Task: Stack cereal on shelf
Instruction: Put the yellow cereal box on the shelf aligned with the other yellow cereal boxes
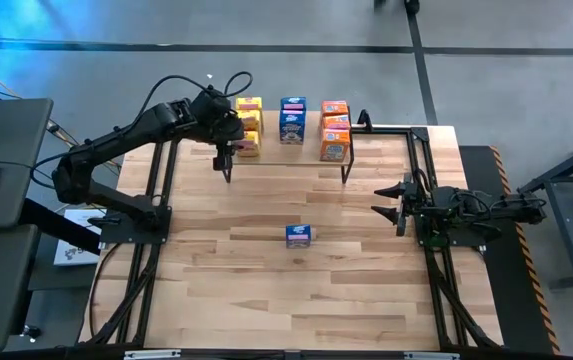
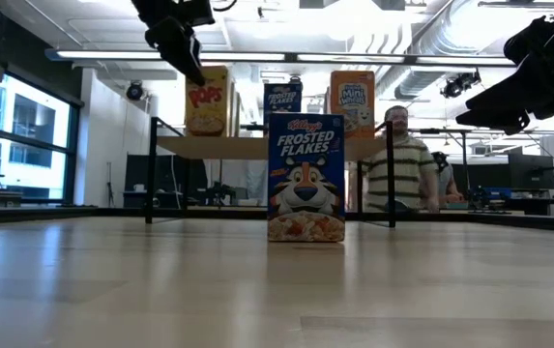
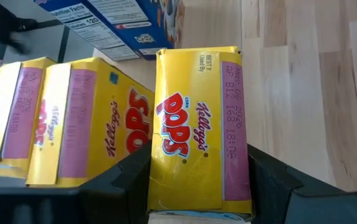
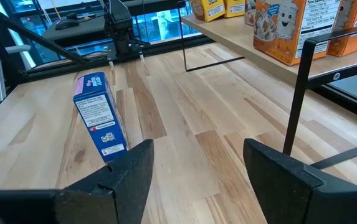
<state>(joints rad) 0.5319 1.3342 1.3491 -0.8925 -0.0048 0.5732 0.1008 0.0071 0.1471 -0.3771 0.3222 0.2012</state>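
On the shelf (image 1: 296,156) at the far middle stand yellow (image 1: 249,104), blue (image 1: 292,120) and orange (image 1: 334,130) cereal boxes. My left gripper (image 1: 236,132) reaches over the shelf's left end, shut on a yellow Corn Pops box (image 3: 197,137). Two more yellow boxes (image 3: 60,124) stand beside that one. One blue Frosted Flakes box (image 1: 299,235) stands upright on its bottom on the tabletop in the middle, and it also shows in the low view (image 2: 306,179). My right gripper (image 1: 391,200) waits open at the table's right side, its fingers pointing at the blue box (image 4: 100,115). My left gripper pinches the yellow box by its two broad faces (image 3: 158,163) between its two fingers (image 3: 128,177), near the box's top. It comes slanting down from the table's left. The box stays upright, dated top flap up. Whether its bottom rests on the shelf, I cannot tell.
The shelf's thin black legs (image 1: 344,172) stand on the tabletop. Black frame rails run along the table's left (image 1: 156,200) and right (image 1: 428,190) sides. Open tabletop surrounds the lone blue box. A person (image 2: 402,169) shows beyond the far edge.
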